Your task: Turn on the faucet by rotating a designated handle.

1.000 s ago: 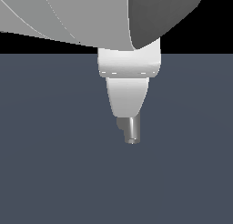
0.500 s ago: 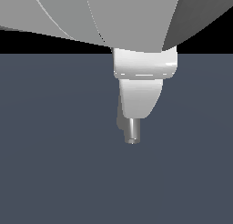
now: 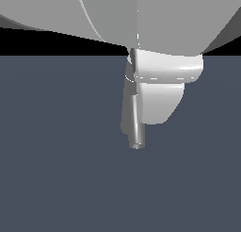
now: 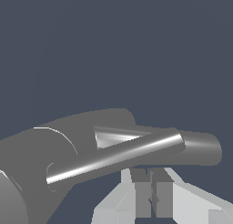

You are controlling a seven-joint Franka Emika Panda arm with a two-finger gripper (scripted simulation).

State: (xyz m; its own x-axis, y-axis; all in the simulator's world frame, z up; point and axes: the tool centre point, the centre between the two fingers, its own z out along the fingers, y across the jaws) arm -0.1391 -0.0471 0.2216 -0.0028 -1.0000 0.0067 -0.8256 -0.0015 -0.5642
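Now, pincer: in the wrist view I see my pincer (image 4: 150,196) at the nearest edge, its pale fingers (image 4: 139,193) drawn together with only a thin dark seam between them; I read it as closed on nothing, since no part of the fixture sits between the pads.

Handle: the handle (image 4: 116,157) is a thin bright rod lying just past the fingertips, running from the round cap outward to a blunt free end. From this view I cannot tell whether the fingers touch it or merely sit close beside it.

Spout: the thicker tube, the spout (image 4: 195,148), lies behind the rod and points much the same way, partly covered by it.

Faucet: the faucet (image 4: 45,150) fills the side of the wrist view where the rod is rooted, its flat-topped cap showing a light rim.

Exterior check: my arm's white shell (image 3: 162,92) blocks most of the scene; only a grey upright piece of the faucet (image 3: 136,127) shows under it, above the dark desk (image 3: 52,179). The pincer itself I cannot make out there.

Step in hand: I judge this the approach to contact, the closed fingers being set against the rod to push it, not to grip it.

Next move: I think it calls for a sideways sweep around the cap's axis, pressing near the rod's free end for leverage, and keeping off the spout behind.

Risk: the fingers could slip over the slim rod.
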